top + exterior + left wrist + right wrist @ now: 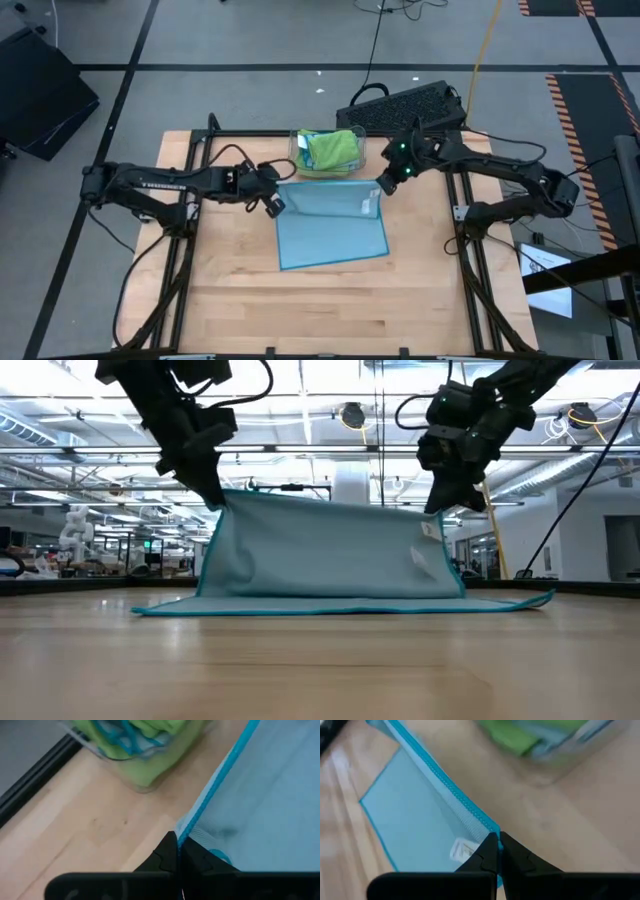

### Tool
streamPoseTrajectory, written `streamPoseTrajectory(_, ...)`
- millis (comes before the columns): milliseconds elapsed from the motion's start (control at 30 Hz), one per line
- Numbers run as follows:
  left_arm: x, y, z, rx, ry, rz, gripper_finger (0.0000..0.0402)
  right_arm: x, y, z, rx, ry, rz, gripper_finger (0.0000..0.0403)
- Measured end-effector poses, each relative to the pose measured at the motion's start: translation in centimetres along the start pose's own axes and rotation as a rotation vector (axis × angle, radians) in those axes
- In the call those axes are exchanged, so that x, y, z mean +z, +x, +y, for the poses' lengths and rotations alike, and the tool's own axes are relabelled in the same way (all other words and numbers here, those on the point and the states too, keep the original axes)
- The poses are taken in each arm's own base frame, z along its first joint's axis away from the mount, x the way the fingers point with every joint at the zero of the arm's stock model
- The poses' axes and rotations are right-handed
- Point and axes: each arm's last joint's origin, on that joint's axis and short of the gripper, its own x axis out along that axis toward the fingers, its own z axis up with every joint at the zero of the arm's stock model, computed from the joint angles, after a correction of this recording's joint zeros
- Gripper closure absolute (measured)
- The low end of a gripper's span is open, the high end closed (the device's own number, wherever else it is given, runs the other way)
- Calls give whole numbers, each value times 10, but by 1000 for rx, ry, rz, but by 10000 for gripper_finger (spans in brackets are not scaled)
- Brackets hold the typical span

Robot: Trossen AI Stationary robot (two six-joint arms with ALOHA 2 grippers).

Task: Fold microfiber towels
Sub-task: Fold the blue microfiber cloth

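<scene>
We are holding one light blue towel (330,228) by its two far corners, in front of the clear plastic bin (297,150) at the back of the worktop (230,290). The left claw (274,203) is clenched on the corner on its own side, and the right claw (385,186) is clenched on the opposite corner, just beside the small white tag (368,205). Both wrist views are showing the darker blue hem (215,785) pinched between shut fingertips (170,852).

In the low view the far edge is hanging raised between the two claws, sagging a little in the middle, while the near half is lying flat on the wood. The remaining towels, lime green (333,148) showing on top with some blue beneath, are sitting bunched in the bin.

Handling notes: we are judging the cloth as very light and limp, with no stiffness of its own. It is draping from whatever points hold it and will likely cling a little to the wood, not slide. The stitched hem looks like the firmest place to pinch, and corners are giving the best control of the edge line. Keeping the two claws level and well apart should keep the raised edge taut. Any slack is likely to show as a skewed fold once the edge is laid on the near edge.
</scene>
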Motion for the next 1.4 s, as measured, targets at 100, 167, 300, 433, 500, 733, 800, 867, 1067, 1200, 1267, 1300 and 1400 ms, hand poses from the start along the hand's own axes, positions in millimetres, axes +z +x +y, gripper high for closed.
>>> streamPoseTrajectory(100,3,-4,5,6,-46,-28,394,5,-8,-4,-3,-1,-60,403)
streamPoseTrajectory(167,5,-7,6,-2,-69,-52,398,9,-16,-4,9,-11,-129,403)
streamPoseTrajectory(300,11,-13,7,-28,-114,-112,395,14,-33,-2,21,-26,-237,403)
streamPoseTrajectory(433,10,-17,6,-47,-110,-120,398,9,-40,-1,35,-11,-219,403)
streamPoseTrajectory(500,7,-18,6,-54,-96,-94,398,7,-40,-1,62,-27,-195,403)
streamPoseTrajectory(733,0,-23,-5,-110,-56,-54,398,-12,-25,-4,112,-28,-91,403)
streamPoseTrajectory(800,-3,-24,-8,-118,-55,-40,395,-18,-20,-6,143,-9,-61,403)
streamPoseTrajectory(867,-5,-26,-12,-130,-54,-37,393,-24,-15,-7,173,10,-34,403)
streamPoseTrajectory(1067,-20,-21,-24,-208,-49,-36,397,-41,-3,-9,204,58,32,403)
streamPoseTrajectory(1200,-36,-13,-28,-220,-83,-3,393,-51,5,-9,255,102,69,403)
streamPoseTrajectory(1267,-42,-11,-29,-220,-94,14,397,-56,9,-8,276,120,76,403)
streamPoseTrajectory(1300,-45,-11,-30,-221,-99,20,398,-58,12,-7,282,125,80,403)
streamPoseTrajectory(1400,-50,-10,-31,-224,-89,31,393,-64,17,-7,286,140,81,403)
